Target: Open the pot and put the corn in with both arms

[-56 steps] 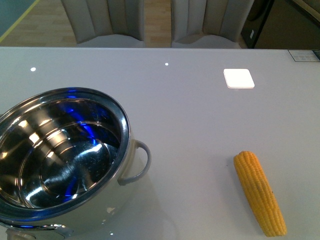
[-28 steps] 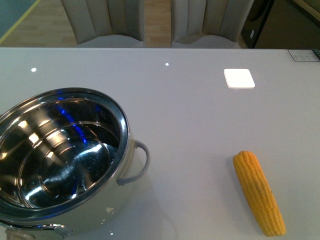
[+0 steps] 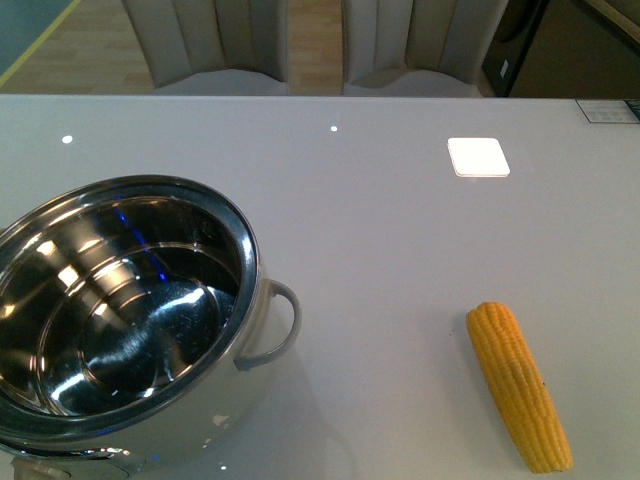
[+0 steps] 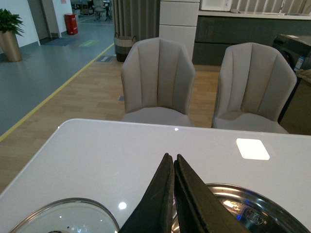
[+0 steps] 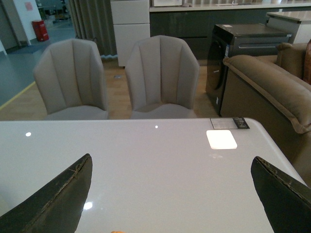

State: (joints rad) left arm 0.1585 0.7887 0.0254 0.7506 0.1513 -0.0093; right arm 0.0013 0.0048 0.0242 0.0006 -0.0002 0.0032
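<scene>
The shiny steel pot (image 3: 120, 310) stands open at the near left of the white table, with a pale grey loop handle (image 3: 275, 325) on its right side. The yellow corn (image 3: 518, 385) lies on the table at the near right. Neither arm shows in the front view. In the left wrist view my left gripper (image 4: 173, 158) is shut and empty above the pot's rim (image 4: 252, 204); a glass lid (image 4: 63, 218) lies on the table beside the pot. In the right wrist view my right gripper (image 5: 172, 162) is open over bare table, with a sliver of the corn (image 5: 115, 231) at the frame's edge.
A white square reflection (image 3: 477, 157) lies on the far right of the table. Two grey chairs (image 3: 210, 45) stand behind the far edge. A dark cabinet and brown sofa (image 5: 272, 82) are off to the right.
The blue reflections inside the pot have faded and shrunk. The pot and corn have not moved.
</scene>
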